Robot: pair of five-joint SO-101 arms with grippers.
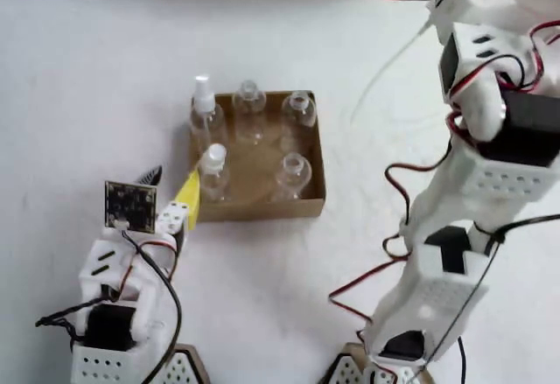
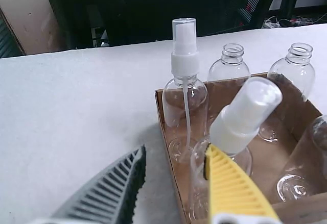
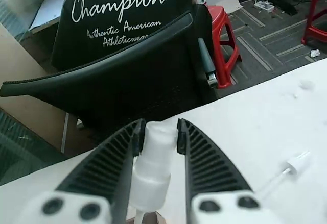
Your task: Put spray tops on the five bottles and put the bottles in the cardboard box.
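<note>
Right claw (image 3: 159, 132) grasps spray top (image 3: 152, 170); judged light, slippery plastic, best held at collar. Left claw (image 1: 172, 187), lower left, released.

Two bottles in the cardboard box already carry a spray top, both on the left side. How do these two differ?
The far left bottle has its spray top standing straight up; the near left bottle has its top leaning sideways. The near bottle stands beside the yellow finger of the left hand; the far bottle stands apart from it. Both are clear, white-topped and in the cardboard box.
</note>
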